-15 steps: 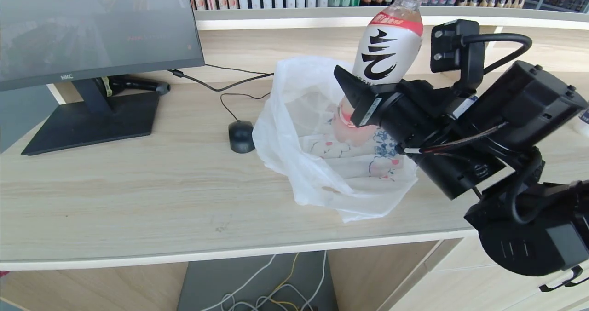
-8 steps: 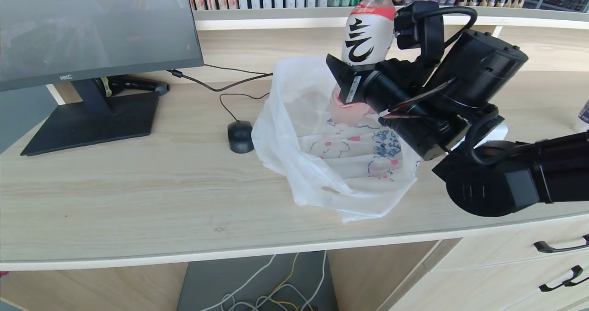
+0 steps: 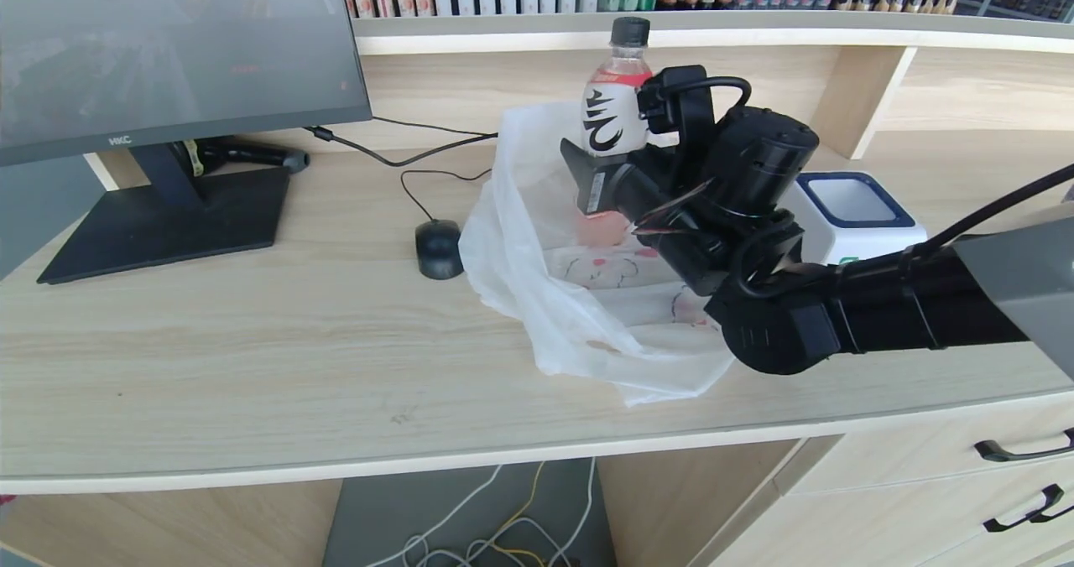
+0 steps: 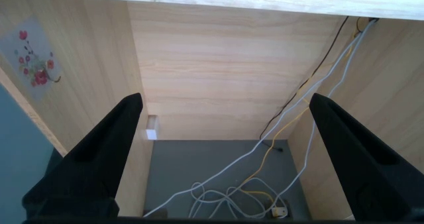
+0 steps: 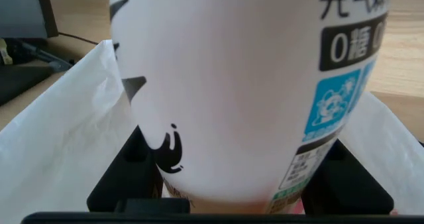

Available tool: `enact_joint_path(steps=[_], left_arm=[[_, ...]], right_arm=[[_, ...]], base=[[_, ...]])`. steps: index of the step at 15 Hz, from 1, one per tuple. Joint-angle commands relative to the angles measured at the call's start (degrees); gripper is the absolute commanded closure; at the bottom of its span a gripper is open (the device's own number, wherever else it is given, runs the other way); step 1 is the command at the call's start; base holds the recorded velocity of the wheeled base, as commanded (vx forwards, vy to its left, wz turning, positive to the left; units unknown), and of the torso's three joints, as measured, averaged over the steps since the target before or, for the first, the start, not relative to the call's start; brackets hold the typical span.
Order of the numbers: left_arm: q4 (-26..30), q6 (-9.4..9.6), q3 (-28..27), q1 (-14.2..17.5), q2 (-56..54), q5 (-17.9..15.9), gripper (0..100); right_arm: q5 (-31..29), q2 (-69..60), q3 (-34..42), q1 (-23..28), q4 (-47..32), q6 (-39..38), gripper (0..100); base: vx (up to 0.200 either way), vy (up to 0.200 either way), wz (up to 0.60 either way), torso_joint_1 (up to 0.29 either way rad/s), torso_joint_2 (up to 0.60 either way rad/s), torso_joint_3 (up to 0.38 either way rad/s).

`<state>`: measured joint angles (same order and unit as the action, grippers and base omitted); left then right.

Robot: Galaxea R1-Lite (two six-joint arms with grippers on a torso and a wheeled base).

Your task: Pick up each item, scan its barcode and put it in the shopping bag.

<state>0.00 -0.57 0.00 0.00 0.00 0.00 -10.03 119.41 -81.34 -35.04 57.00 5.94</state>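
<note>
Upright bottle [image 3: 615, 101] was gripped by the right claw [image 3: 606, 200], shopping bag [image 3: 537, 240] open directly beneath. Bagging step judged in hand; lowering, then release, needed.

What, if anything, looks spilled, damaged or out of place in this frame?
Nothing stands out. The bottle is upright and capped in the right claw, at the mouth of the open bag. No spill or tear shows. The scanner sits level beside the bag.
</note>
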Motion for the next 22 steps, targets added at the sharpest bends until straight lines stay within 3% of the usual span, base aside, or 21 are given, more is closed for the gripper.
enact_joint_path(steps=[1, 20, 21, 22], left_arm=[[0.0, -0.04, 0.0, 0.0, 0.0, 0.0, 0], [0.09, -0.04, 0.0, 0.0, 0.0, 0.0, 0], [0.0, -0.04, 0.0, 0.0, 0.0, 0.0, 0], [0.0, -0.04, 0.0, 0.0, 0.0, 0.0, 0]], right_arm=[[0.01, 0.92, 0.04, -0.21, 0.04, 0.04, 100], [0.36, 1.0, 2.76, -1.18, 0.13, -0.75, 100], [0.36, 1.0, 2.76, -1.18, 0.13, -0.75, 0], [0.36, 0.92, 2.76, -1.26, 0.13, -0.75, 0]], base=[[0.0, 0.0, 0.0, 0.0, 0.0, 0.0], [0.0, 0.0, 0.0, 0.0, 0.0, 0.0], [0.0, 0.0, 0.0, 0.0, 0.0, 0.0], [0.0, 0.0, 0.0, 0.0, 0.0, 0.0]])
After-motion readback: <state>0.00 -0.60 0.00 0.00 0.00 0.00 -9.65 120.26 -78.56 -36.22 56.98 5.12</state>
